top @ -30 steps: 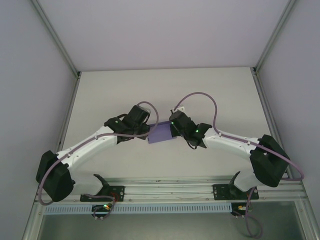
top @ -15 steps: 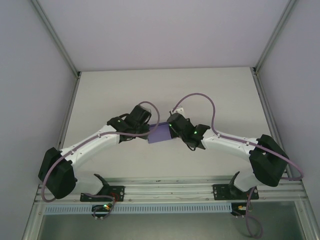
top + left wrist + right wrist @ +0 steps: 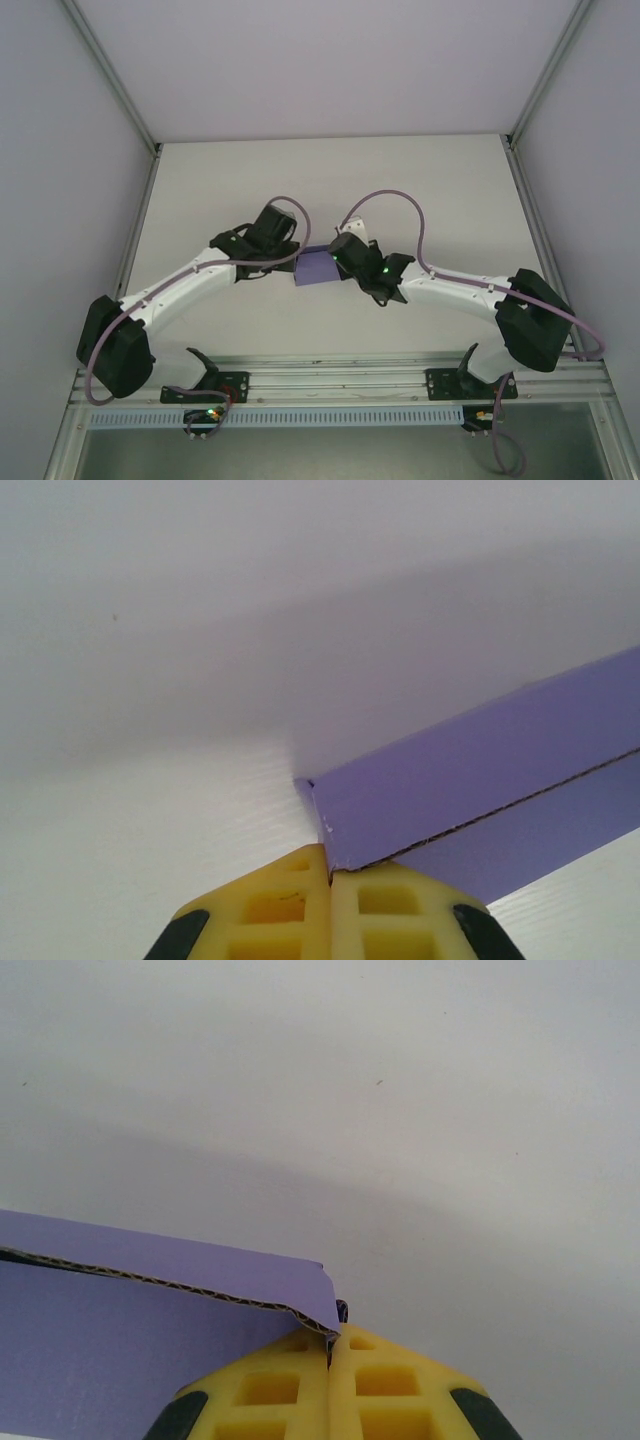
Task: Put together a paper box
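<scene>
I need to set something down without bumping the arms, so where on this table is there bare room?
Bare: the far half of the table up to the back wall, and the near strip between paper box and front rail. Crowded: the centre, where left fingers and right fingers pinch the box.

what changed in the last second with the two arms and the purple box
The left gripper closed onto a corner of the paper box. The right gripper edged toward the left arm, so less of the box shows between them from above. The right gripper stayed shut on its corner, and the box stayed between both arms over the middle of the table.
</scene>
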Available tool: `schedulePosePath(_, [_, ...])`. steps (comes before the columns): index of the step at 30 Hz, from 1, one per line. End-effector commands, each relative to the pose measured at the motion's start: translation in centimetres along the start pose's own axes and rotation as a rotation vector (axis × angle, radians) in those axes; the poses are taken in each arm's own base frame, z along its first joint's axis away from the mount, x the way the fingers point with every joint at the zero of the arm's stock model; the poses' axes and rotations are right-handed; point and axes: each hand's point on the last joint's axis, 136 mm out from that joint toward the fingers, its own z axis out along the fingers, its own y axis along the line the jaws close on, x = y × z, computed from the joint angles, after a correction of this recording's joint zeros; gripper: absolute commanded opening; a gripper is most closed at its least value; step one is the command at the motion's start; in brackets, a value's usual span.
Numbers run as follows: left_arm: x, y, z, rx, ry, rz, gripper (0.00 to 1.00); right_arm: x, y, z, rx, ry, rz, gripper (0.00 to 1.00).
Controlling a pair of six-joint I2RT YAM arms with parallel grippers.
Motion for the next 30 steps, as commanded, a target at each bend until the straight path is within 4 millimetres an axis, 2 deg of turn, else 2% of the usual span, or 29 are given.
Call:
schedulePosePath(1, [1.3, 0.1, -0.5, 0.094, 0.124, -0.203, 0.0, 4.6, -1.6, 0.6, 0.092, 0.14, -0.095, 0.0])
schedulePosePath(4, [1.7, 0.1, -0.9, 0.158, 0.194, -0.302, 0.0, 4.8, -1.7, 0.4, 0.097, 0.142, -0.095, 0.0])
schedulePosePath(9, [1.5, -1.1, -1.2, 0.205, 0.267, -0.319, 0.0, 5.1, -1.5, 0.4, 0.105, 0.141, -0.103, 0.0])
schedulePosePath(15, [2.2, 0.2, -1.3, 0.091, 0.374, -0.282, 0.0, 5.2, -1.8, 0.3, 0.144, 0.138, -0.143, 0.0])
schedulePosePath(22, [2.8, 0.3, -1.3, 0.072, 0.445, -0.287, 0.0, 5.3, -1.7, 0.3, 0.145, 0.136, -0.156, 0.0])
schedulePosePath(26, [3.5, 1.4, -0.4, -0.025, 0.418, -0.283, 0.0, 5.4, -1.9, 0.3, 0.15, 0.13, -0.14, 0.0])
schedulePosePath(30, [3.2, 1.6, 0.8, -0.071, 0.319, -0.311, 0.0, 5.3, -1.7, 0.2, 0.15, 0.12, -0.118, 0.0])
